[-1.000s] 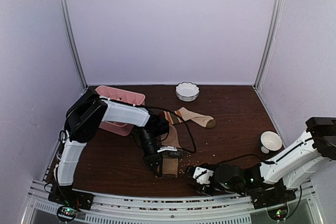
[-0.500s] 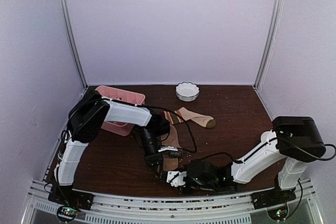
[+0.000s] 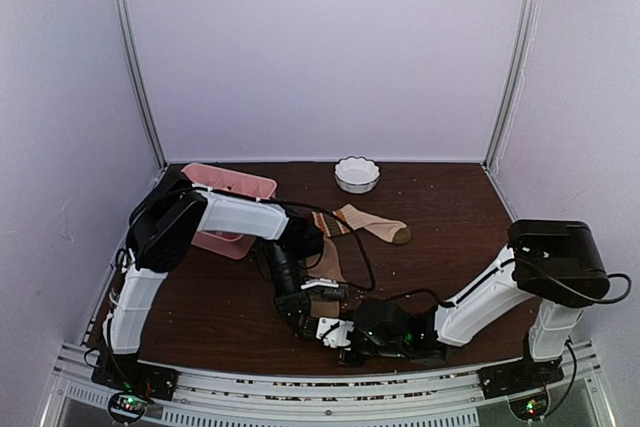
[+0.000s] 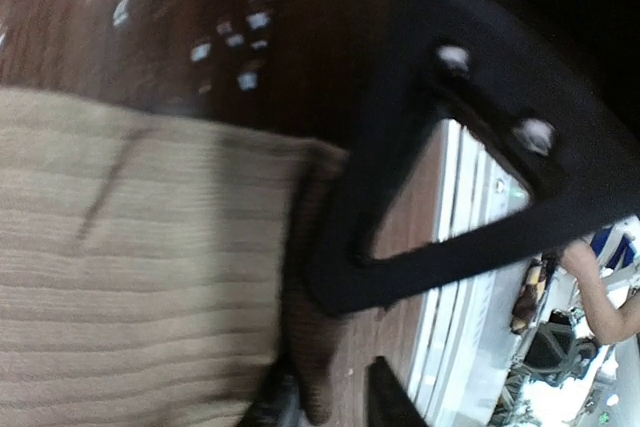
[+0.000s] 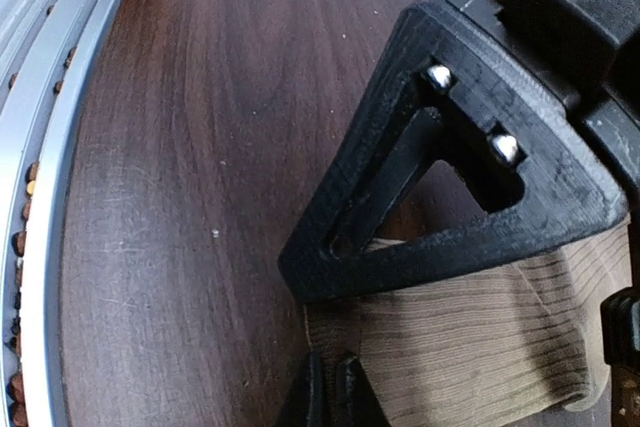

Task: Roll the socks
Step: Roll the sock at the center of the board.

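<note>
Right gripper (image 3: pixel 336 332) has swung in from the right to meet the left gripper (image 3: pixel 303 309) at the near end of the tan sock (image 3: pixel 326 265), well on the near side of the white bowl (image 3: pixel 357 174). Left gripper: clamped on the sock's near edge, apparently anchoring the hem for a first turn. Right gripper: fingers (image 5: pixel 313 395) drawn close together at the same hem; whether fabric sits between them cannot be told. Tan sock: flat on the surface (image 3: pixel 450 217), long axis running from the grippers toward the bowl. Striped sock (image 3: pixel 368 221): just short of the bowl, lying crosswise, dark toe pointing right, untouched.
</note>
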`<state>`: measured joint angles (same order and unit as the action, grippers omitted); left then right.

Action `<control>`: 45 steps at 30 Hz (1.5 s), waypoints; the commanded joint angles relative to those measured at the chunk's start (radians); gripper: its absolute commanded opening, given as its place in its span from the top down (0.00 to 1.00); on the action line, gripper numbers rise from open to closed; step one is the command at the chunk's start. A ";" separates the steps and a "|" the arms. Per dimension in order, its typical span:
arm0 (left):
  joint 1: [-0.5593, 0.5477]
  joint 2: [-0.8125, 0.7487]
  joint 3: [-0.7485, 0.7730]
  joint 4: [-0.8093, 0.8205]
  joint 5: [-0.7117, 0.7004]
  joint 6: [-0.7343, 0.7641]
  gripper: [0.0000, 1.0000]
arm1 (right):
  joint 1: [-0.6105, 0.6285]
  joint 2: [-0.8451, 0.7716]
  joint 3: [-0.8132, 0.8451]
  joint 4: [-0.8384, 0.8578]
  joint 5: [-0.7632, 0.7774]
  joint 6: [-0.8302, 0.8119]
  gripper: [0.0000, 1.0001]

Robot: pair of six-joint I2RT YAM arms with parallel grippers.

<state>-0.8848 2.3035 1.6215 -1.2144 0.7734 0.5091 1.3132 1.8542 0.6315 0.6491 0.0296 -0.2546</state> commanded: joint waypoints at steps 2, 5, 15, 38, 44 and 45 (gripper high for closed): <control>0.012 -0.079 -0.078 0.168 -0.203 0.025 0.63 | -0.064 0.025 -0.016 -0.028 -0.121 0.163 1.00; 0.024 -0.194 -0.169 0.276 -0.219 0.033 0.52 | -0.112 0.018 -0.043 -0.008 -0.235 0.284 1.00; 0.007 -0.461 -0.472 0.582 -0.262 0.122 0.47 | -0.209 0.087 -0.043 -0.026 -0.482 0.624 1.00; 0.041 -0.667 -0.603 0.855 -0.223 -0.031 0.37 | -0.298 0.170 -0.037 -0.221 -0.444 0.739 1.00; 0.031 -0.699 -0.600 0.790 -0.124 0.038 0.36 | -0.306 0.151 -0.029 -0.241 -0.463 0.766 1.00; 0.006 -0.710 -0.619 0.787 -0.151 0.078 0.36 | -0.309 0.155 -0.026 -0.239 -0.475 0.781 1.00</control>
<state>-0.8265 1.6371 1.0451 -0.4164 0.5663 0.5022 1.0306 1.9381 0.6479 0.7189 -0.5568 0.4824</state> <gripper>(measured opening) 0.643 0.031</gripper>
